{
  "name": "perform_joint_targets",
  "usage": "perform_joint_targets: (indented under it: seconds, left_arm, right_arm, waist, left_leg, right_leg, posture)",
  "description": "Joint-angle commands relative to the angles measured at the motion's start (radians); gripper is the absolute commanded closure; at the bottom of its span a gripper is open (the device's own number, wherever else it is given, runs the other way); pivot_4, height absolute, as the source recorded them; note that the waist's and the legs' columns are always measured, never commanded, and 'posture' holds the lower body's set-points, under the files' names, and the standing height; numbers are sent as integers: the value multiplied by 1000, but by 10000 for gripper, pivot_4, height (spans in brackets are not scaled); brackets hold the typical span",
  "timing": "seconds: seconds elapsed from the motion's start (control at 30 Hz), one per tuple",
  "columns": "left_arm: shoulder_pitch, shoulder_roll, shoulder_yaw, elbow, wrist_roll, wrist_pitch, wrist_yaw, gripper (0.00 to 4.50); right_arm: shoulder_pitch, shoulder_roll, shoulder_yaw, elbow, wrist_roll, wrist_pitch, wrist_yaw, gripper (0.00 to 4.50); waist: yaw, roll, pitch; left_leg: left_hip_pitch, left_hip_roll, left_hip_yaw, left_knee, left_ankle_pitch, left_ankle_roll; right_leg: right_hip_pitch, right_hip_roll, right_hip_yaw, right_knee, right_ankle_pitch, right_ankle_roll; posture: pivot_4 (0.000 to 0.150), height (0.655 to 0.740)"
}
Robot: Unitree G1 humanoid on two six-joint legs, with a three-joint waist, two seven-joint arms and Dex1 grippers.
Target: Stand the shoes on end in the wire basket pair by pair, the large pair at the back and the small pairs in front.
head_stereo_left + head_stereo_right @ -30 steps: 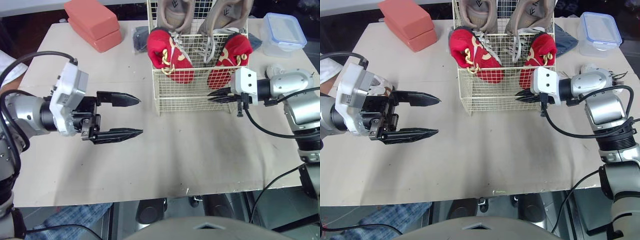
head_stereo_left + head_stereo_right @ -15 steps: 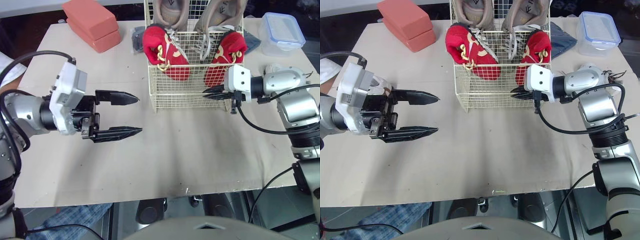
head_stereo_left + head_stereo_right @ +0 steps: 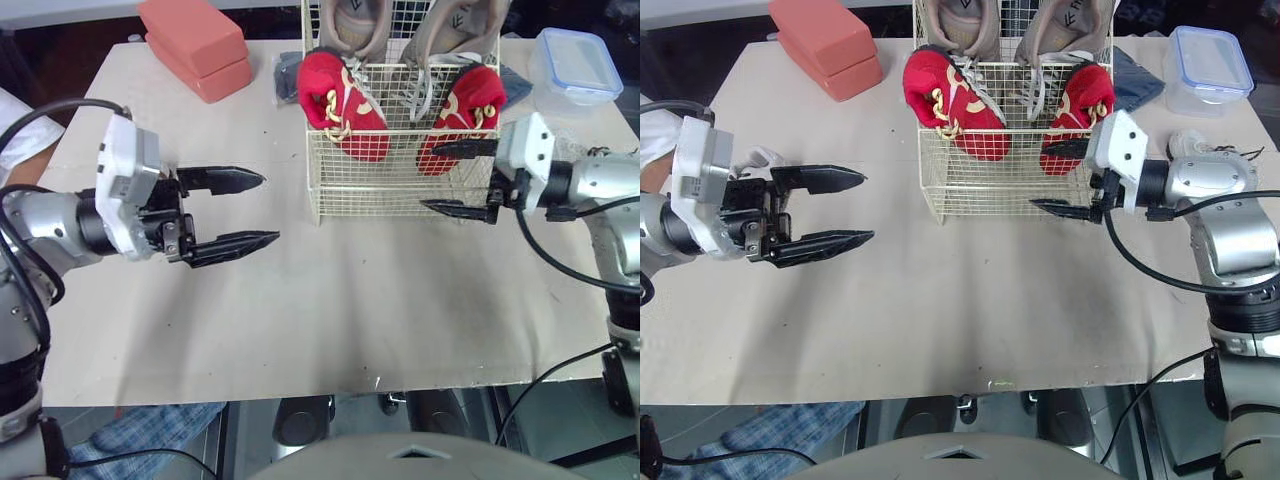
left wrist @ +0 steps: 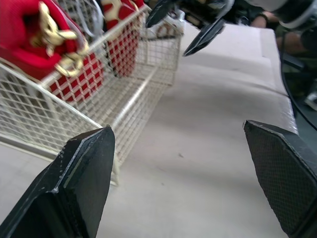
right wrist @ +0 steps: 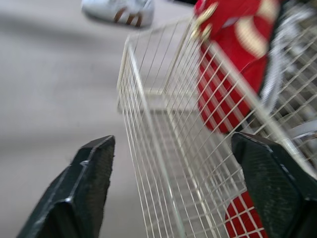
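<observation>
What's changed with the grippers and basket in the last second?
The right gripper opened; a second ago its fingers were shut at the front right corner of the wire basket. The left gripper stayed open. The red shoes and tan shoes stand in the basket as before.
</observation>
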Motion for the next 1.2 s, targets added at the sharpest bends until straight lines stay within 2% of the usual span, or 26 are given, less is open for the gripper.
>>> perform_joint_targets:
  seconds: [0.03, 0.17, 0.3, 0.47, 0.6, 0.73, 0.93, 1.2]
  left_arm:
    - [-38, -21, 17, -3, 23, -43, 42, 0]
    - [-94, -65, 5, -6, 22, -56, 98, 0]
    - [-173, -96, -30, -24, 7, -45, 138, 0]
    - [-267, -124, -85, -42, -21, -13, 176, 0]
    - [-305, -135, -128, -63, -34, 15, 193, 0]
    - [-336, -153, -156, -101, -63, 47, 231, 0]
    - [-352, -161, -182, -130, -85, 76, 254, 0]
    - [-381, -191, -218, -153, -101, 95, 281, 0]
  right_arm:
    - [17, -9, -144, -43, 75, 75, -109, 9295]
    - [81, -57, -289, -25, 55, 95, -232, 9295]
    - [210, -100, -470, 33, 47, 112, -320, 9295]
    - [310, -147, -531, 182, 12, 65, -338, 9295]
    - [258, -191, -502, 426, -37, -54, -331, 9295]
    - [118, -249, -427, 766, -96, -162, -296, 9295]
    - [-71, -274, -324, 1121, -151, -277, -209, 9295]
    - [-237, -266, -272, 1369, -200, -341, -227, 9295]
  waist:
    - [4, 0, 0]
    - [16, 0, 0]
    - [19, -1, 0]
    - [10, -1, 0]
    - [-7, 0, 0]
    - [-16, 0, 0]
    - [-20, 0, 0]
    - [-18, 0, 0]
  left_leg:
    - [0, 0, 0, 0, 0, 0]
    - [-1, -1, -1, 0, 0, 0]
    - [-1, -1, -1, 0, 0, 0]
    - [0, -1, 0, 0, 0, 1]
    - [2, -1, 3, 0, 0, 1]
    - [2, -2, 4, 0, 0, 1]
    - [2, -1, 4, 0, 0, 0]
    - [2, -1, 4, 0, 0, 0]
  right_leg:
    - [0, 0, 0, 0, 0, 0]
    - [1, -1, -1, -1, 0, 0]
    - [1, 0, -1, -1, 0, 0]
    - [1, 0, 0, 0, 0, 0]
    - [1, 2, 4, 1, -2, 4]
    - [1, 3, 5, 1, -1, 3]
    - [1, 3, 6, 0, 0, 0]
    - [1, 2, 6, 0, 0, 0]
  posture:
    - [1500, 6860]
    - [1500, 6860]
    - [1500, 6860]
    - [1500, 6860]
    - [1500, 6860]
    - [1500, 6860]
    - [1500, 6860]
    - [1500, 6860]
